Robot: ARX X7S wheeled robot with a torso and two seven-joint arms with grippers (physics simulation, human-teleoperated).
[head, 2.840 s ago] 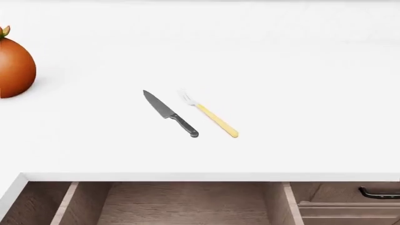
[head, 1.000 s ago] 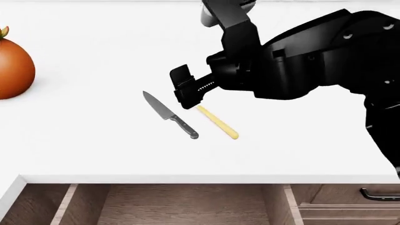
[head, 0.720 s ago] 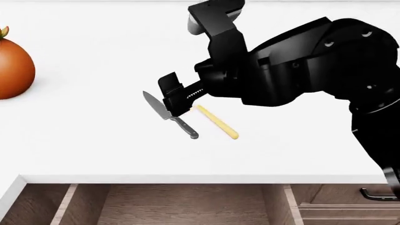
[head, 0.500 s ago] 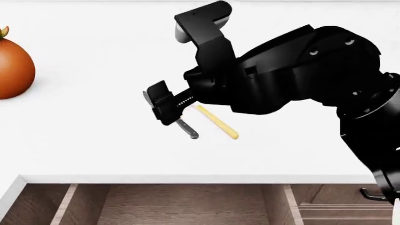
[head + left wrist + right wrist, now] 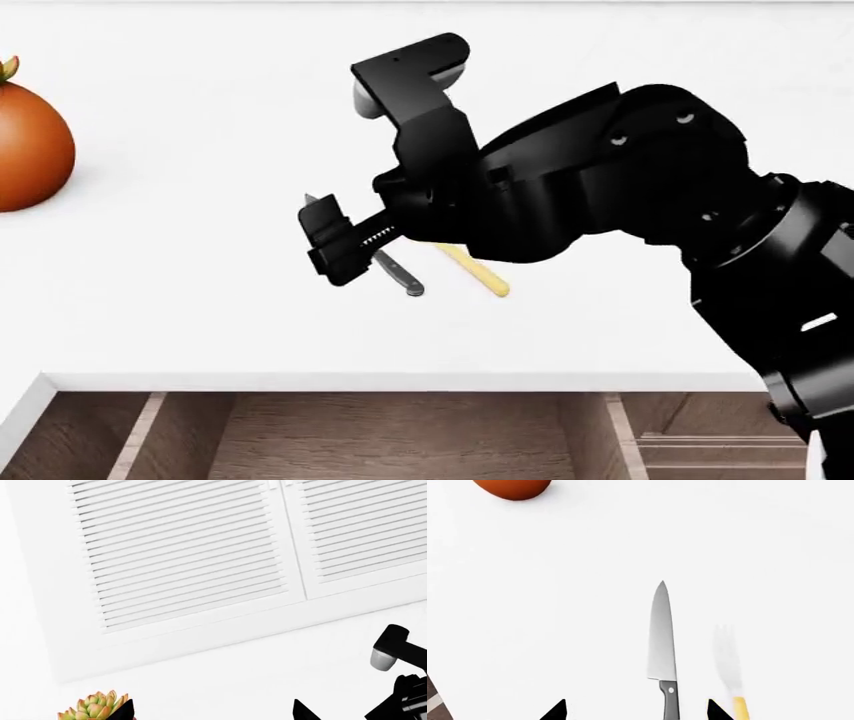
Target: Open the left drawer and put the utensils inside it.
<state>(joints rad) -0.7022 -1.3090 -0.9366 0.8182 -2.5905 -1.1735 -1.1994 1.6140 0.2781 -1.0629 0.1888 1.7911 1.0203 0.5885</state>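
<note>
A: Left wrist camera first. Only the two dark fingertips of the left end effector (image 5: 212,711) show at the picture's edge, set far apart, so wide and empty. It faces white louvred shutters (image 5: 193,555) with a small succulent (image 5: 93,707) near one fingertip. No utensil here.

B: And from the head?

A: The left drawer (image 5: 387,435) is pulled open below the white table (image 5: 160,300), and I see nothing inside it. The right end effector (image 5: 334,245) hangs right over the knife (image 5: 398,276), hiding the blade; only the black handle pokes out. The fork (image 5: 478,272) lies just beside it, its yellow handle showing. An orange round fruit (image 5: 30,145) sits well apart at the left.

B: Right wrist?

A: Looking straight down the knife (image 5: 662,645), grey blade pointing away, the right end effector's fingertips (image 5: 555,711) spread wide on either side, gripping nothing. The fork (image 5: 728,665) lies just outside one fingertip.

B: So which step?

A: Drawer done, I'd say; this is the reach for the knife. Next it needs to drop, close across that thin knife without nudging the fork, then carry it to the drawer.

B: Any writing?

A: None readable.
</note>
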